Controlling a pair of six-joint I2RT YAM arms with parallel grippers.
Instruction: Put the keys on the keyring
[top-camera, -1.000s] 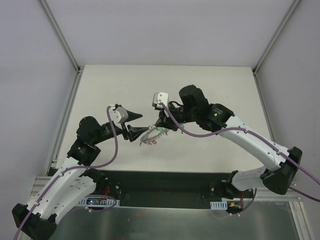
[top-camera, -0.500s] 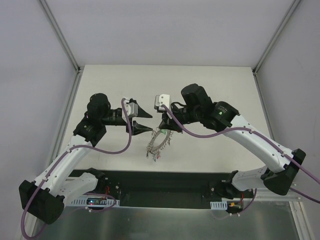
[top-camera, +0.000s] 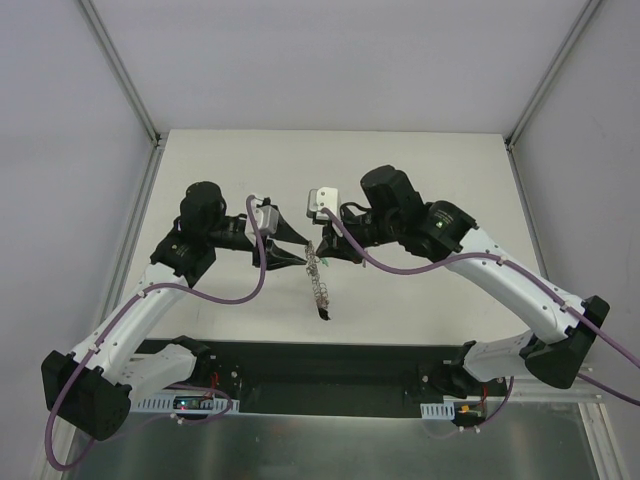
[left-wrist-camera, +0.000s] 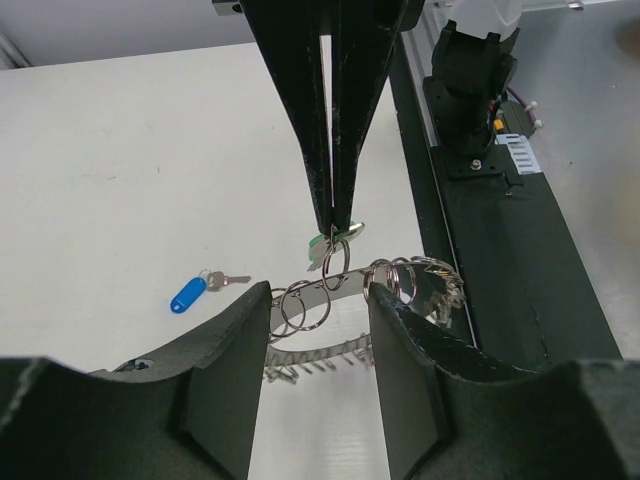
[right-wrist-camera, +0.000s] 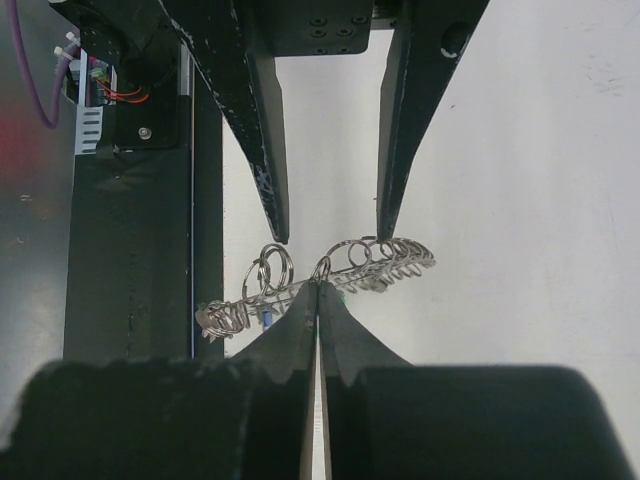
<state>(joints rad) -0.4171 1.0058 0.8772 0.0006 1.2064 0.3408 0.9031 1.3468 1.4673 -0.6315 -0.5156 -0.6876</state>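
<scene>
- Keyring (top-camera: 318, 283) hangs edge-on over the worktop's (top-camera: 420, 170) middle, clamped in the right end effector (right-wrist-camera: 318, 290), fingers together.
- Left end effector (left-wrist-camera: 318, 295) spread apart, straddling it.
- Blue-tagged key (left-wrist-camera: 190, 293) lies on the worktop.

The keyring (left-wrist-camera: 340, 290) blocks the left pincer (top-camera: 302, 251) gap.

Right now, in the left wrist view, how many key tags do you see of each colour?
Blue tag: 1
Green tag: 1
Total: 2
</scene>
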